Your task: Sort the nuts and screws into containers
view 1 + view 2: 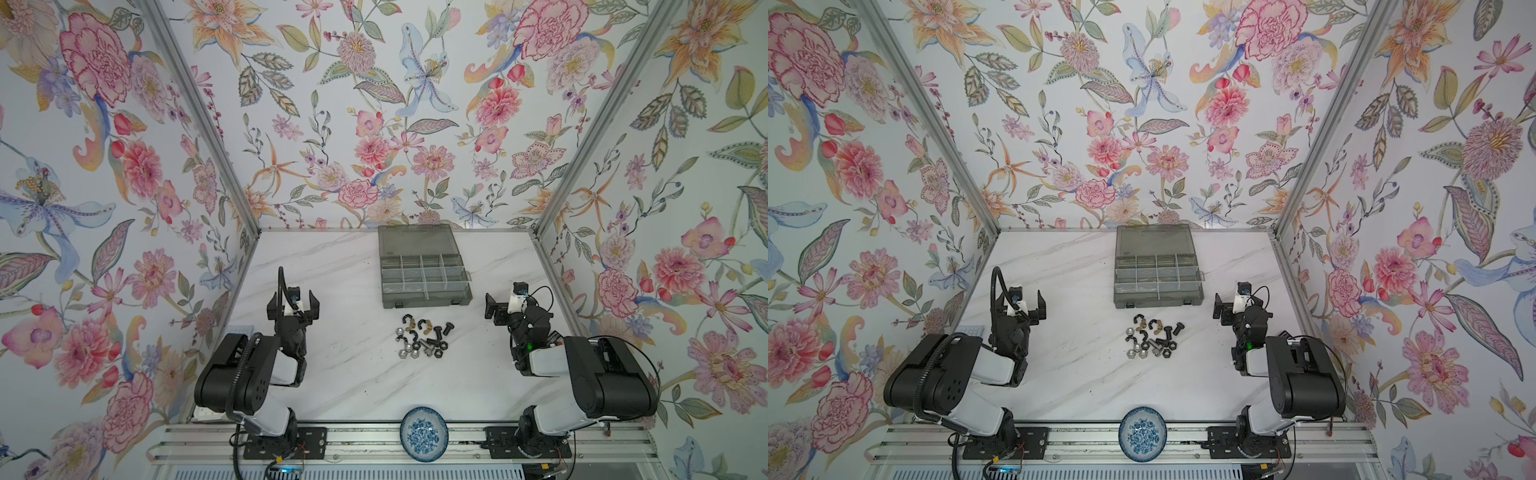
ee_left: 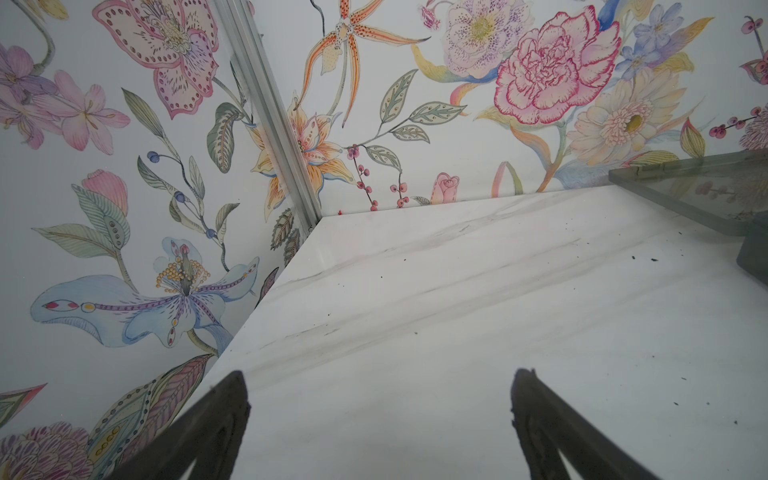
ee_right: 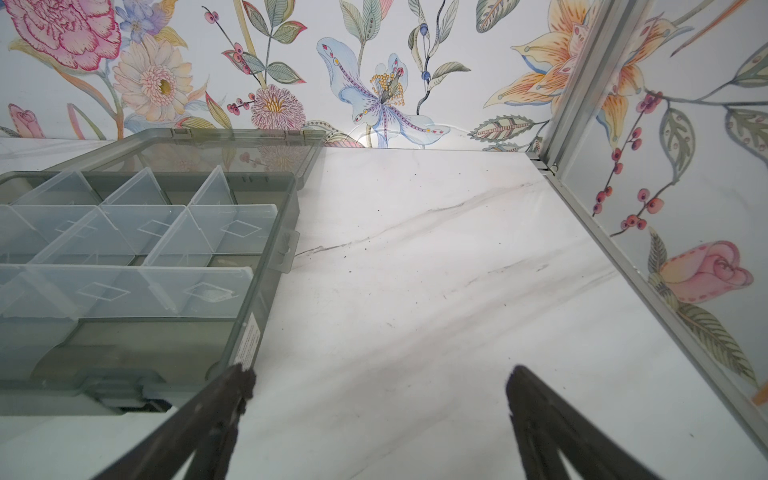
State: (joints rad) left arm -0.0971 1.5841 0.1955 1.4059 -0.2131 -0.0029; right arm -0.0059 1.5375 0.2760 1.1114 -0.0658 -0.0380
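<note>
The screws and nuts lie in one loose pile [image 1: 424, 340] [image 1: 1152, 338] on the white marble table, just in front of the organiser box. Black bolts [image 1: 449, 329] and a silver bolt [image 1: 426, 347] sit on its right side. Silver nuts [image 1: 402, 353] and black and brass winged nuts [image 1: 412, 328] lie to the left. The grey box [image 1: 428, 301] [image 1: 1158, 301] [image 3: 266, 291] stands open, and its compartments, the containers, look empty. My left gripper [image 1: 293, 302] [image 1: 1022, 309] [image 2: 381, 374] hangs open left of the pile. My right gripper [image 1: 495, 308] [image 1: 1221, 309] [image 3: 380, 371] is open beside the box's right front corner. Neither holds anything.
The box's lid [image 1: 415, 241] [image 2: 706, 187] lies flat behind it, against the back wall. A round blue-and-white dish [image 1: 424, 434] [image 1: 1143, 434] sits on the front rail. Floral walls with metal posts enclose the table on three sides. A small pale pad [image 1: 241, 328] lies by the left wall.
</note>
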